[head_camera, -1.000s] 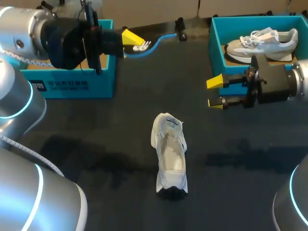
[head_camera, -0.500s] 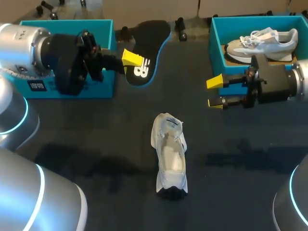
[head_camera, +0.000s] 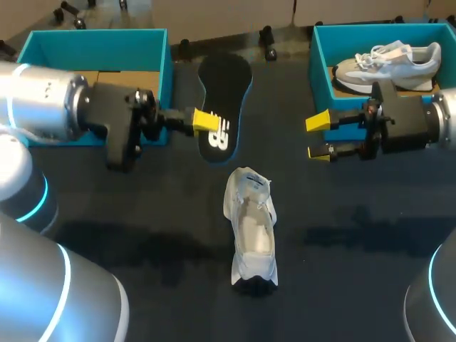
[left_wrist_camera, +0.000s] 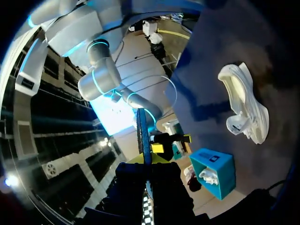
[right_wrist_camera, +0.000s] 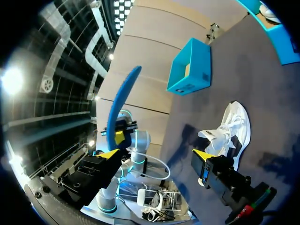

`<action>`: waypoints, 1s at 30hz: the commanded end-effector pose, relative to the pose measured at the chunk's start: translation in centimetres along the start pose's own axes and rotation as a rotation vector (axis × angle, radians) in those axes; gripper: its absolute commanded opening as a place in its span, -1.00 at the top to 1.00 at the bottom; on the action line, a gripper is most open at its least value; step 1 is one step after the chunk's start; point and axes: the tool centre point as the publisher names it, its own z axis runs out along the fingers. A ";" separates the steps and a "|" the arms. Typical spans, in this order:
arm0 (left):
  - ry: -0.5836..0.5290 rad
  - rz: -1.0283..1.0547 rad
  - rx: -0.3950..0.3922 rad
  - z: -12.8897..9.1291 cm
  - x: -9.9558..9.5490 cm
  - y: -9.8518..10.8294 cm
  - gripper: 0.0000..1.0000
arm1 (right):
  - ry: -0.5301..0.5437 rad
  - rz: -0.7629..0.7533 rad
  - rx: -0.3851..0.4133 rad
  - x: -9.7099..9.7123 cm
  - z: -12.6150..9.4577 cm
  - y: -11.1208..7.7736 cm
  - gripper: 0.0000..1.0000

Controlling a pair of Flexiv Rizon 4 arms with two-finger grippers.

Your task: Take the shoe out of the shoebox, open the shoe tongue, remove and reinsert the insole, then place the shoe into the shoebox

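A white shoe (head_camera: 251,226) lies on the dark table with its opening up and its toe toward the far edge. My left gripper (head_camera: 204,121) is shut on a black insole (head_camera: 224,89) with a blue rim, held above the table just beyond the shoe. In the left wrist view the insole (left_wrist_camera: 142,133) shows edge-on between my fingers, with the shoe (left_wrist_camera: 246,105) off to one side. My right gripper (head_camera: 318,137) stands open in front of the right shoebox (head_camera: 318,50), nothing between its fingers. The right wrist view shows the insole (right_wrist_camera: 120,103) and the shoe (right_wrist_camera: 226,133) ahead.
The right teal shoebox holds a second grey-white shoe (head_camera: 388,63). Another teal shoebox (head_camera: 92,46) stands at the back left, behind my left arm. Bare table lies on both sides of the white shoe.
My left gripper has come down and toward the middle with the insole, which turned from edge-on to its printed black face up. The right arm and the shoe have not moved.
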 end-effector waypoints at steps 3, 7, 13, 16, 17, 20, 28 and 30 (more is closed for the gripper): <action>-0.019 0.085 -0.057 0.8 2.4 -1.5 1.00 | 0.000 0.000 -0.002 -0.1 0.1 0.0 -1.00; 0.021 0.094 -0.062 1.6 3.9 -1.7 1.00 | 0.000 0.000 -0.002 -0.1 0.1 0.0 -1.00; 0.021 0.094 -0.062 1.6 3.9 -1.7 1.00 | 0.000 0.000 -0.002 -0.1 0.1 0.0 -1.00; 0.021 0.094 -0.062 1.6 3.9 -1.7 1.00 | 0.000 0.000 -0.002 -0.1 0.1 0.0 -1.00; 0.021 0.094 -0.062 1.6 3.9 -1.7 1.00 | 0.000 0.000 -0.002 -0.1 0.1 0.0 -1.00; 0.012 0.086 -0.061 2.1 4.2 -1.8 1.00 | 0.000 0.000 -0.002 -0.1 0.1 0.0 -1.00; 0.031 0.099 -0.078 3.4 6.5 -2.8 1.00 | 0.000 0.000 -0.002 -0.1 0.1 0.0 -1.00; 0.028 0.100 -0.082 3.5 6.7 -2.9 1.00 | 0.000 0.000 -0.002 -0.1 0.1 0.0 -1.00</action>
